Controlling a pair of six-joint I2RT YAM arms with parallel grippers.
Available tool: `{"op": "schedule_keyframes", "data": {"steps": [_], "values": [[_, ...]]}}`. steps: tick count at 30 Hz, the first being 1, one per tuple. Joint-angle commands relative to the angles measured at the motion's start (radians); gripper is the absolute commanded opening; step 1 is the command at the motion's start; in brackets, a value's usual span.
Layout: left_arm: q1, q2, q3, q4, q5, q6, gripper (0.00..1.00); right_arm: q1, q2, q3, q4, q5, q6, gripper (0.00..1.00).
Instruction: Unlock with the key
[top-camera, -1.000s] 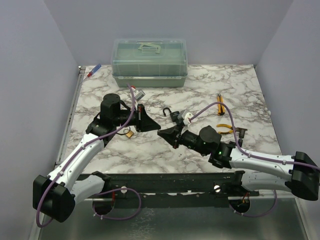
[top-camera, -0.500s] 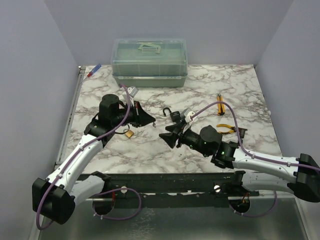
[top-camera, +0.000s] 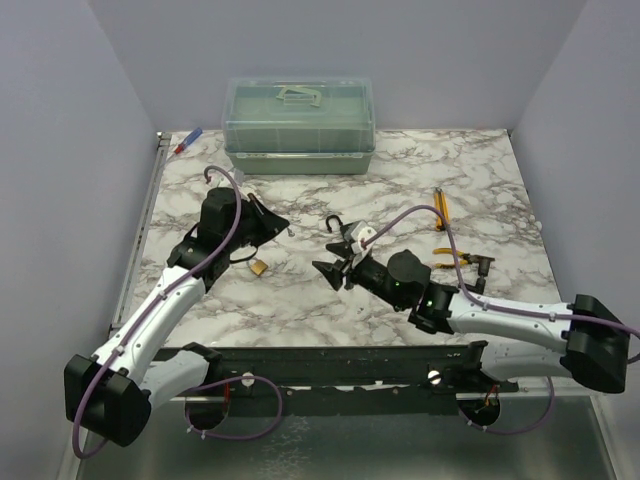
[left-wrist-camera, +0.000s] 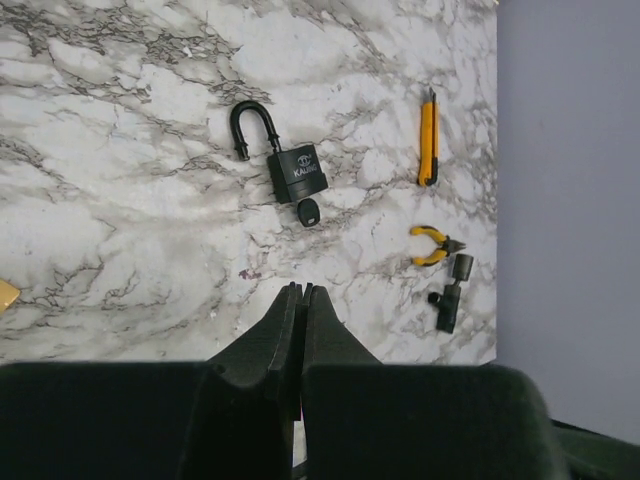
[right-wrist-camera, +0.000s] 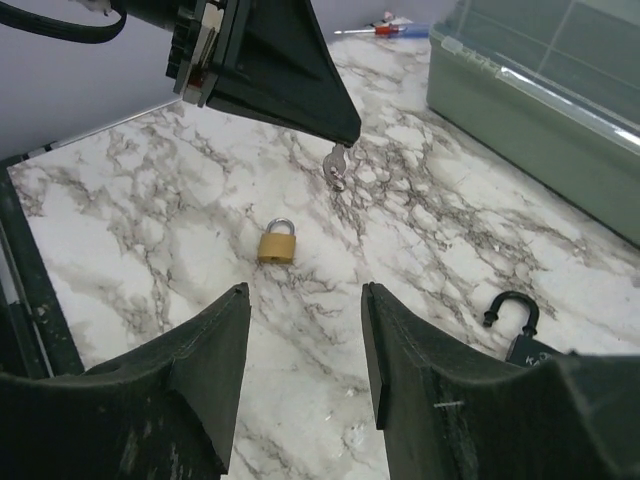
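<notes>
The key (left-wrist-camera: 308, 212) is tiny, of silver metal. It sits in the left gripper's fingertips, high over the marble table (left-wrist-camera: 120, 130).

White-grey marbled table (top-camera: 480, 170); black padlock (left-wrist-camera: 298, 173); silver key (left-wrist-camera: 308, 212); brass padlock (right-wrist-camera: 279, 243); yellow knife (left-wrist-camera: 428, 138).
</notes>
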Motion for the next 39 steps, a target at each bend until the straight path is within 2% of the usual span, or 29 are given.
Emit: {"op": "schedule_keyframes", "data": {"steps": [1, 5, 13, 25, 39], "values": [[-0.007, -0.015, 0.027, -0.035, -0.095, -0.143, 0.00, 0.004, 0.107, -0.017, 0.331, -0.010, -0.156, 0.54], [-0.016, -0.043, 0.015, -0.035, -0.094, -0.190, 0.00, 0.003, 0.204, -0.004, 0.460, -0.031, -0.220, 0.53], [-0.032, -0.072, 0.013, -0.035, -0.065, -0.214, 0.00, 0.003, 0.296, 0.043, 0.525, -0.051, -0.248, 0.52], [-0.079, -0.071, 0.000, -0.034, -0.063, -0.269, 0.00, 0.003, 0.329, 0.071, 0.529, -0.025, -0.286, 0.42], [-0.113, -0.078, -0.001, -0.032, -0.068, -0.281, 0.00, 0.003, 0.363, 0.099, 0.519, 0.028, -0.308, 0.35]]}}
